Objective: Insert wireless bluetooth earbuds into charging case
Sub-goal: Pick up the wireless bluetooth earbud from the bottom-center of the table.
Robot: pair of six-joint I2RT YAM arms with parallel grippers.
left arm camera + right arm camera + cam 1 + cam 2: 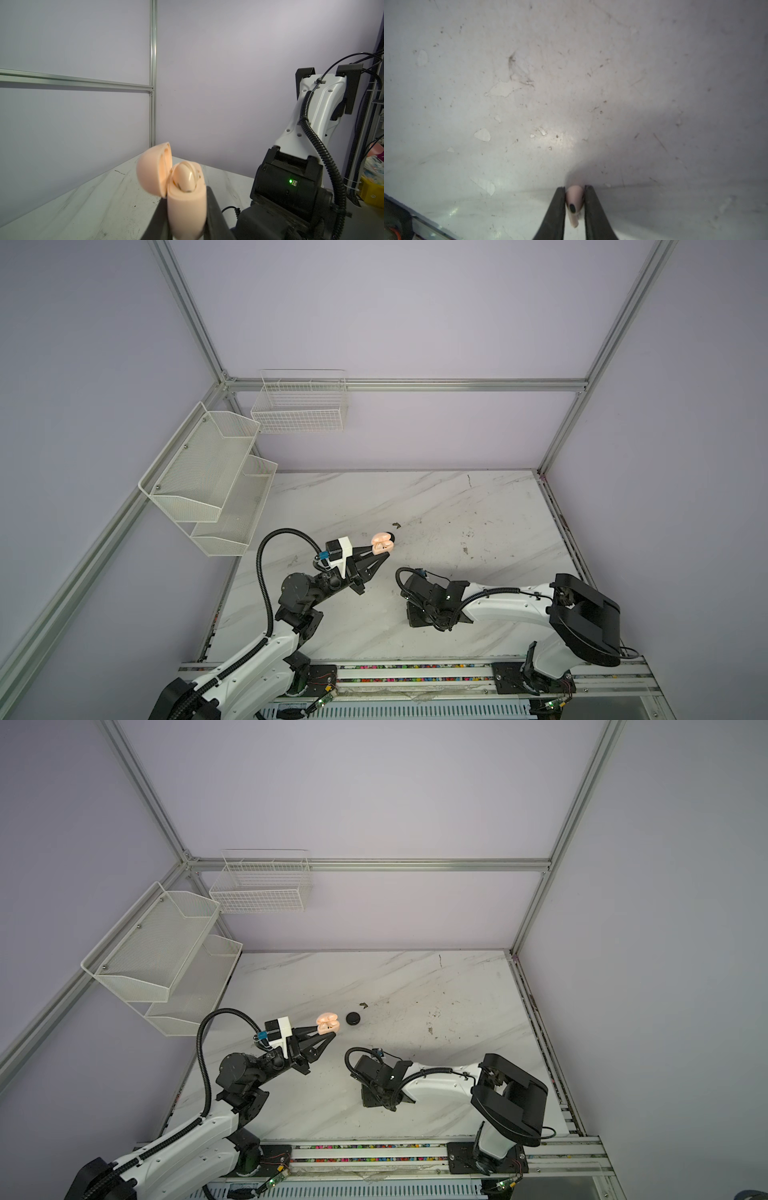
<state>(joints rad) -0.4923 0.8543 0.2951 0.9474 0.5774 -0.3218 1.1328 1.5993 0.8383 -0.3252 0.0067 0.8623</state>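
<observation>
Nearest your side, your right tool [574,188] points down at the surface [529,104] and is pinched on a pale earbud [574,199]. One finger sits on each flank, and the bud's dark oval patch faces the wrist camera. I can't tell whether the bud rests on the surface or hangs clear. Expect it to weigh almost nothing and to be hard, glossy and rounded, so it will likely twist or squirt out if you squeeze harder. Your hold across the narrow body looks right to me. Leave the rounded head free so it can enter first.

Further out, your left tool [185,195] is clamped on the lower shell of the pinkish charging case [187,209] and holds it off the surface. The lid [151,168] is swung open, and a seated earbud [185,176] already fills one pocket. The case looks like stiff, smooth, light plastic, and the hinge is its weak point. Grip only the base, as you do now, and approach from the side away from the lid.

Beyond the case a round black object [353,1018] lies on the surface, possibly a second case, shut. A small dark scrap [363,1005] lies just past it. No black buds are visible in any view.
</observation>
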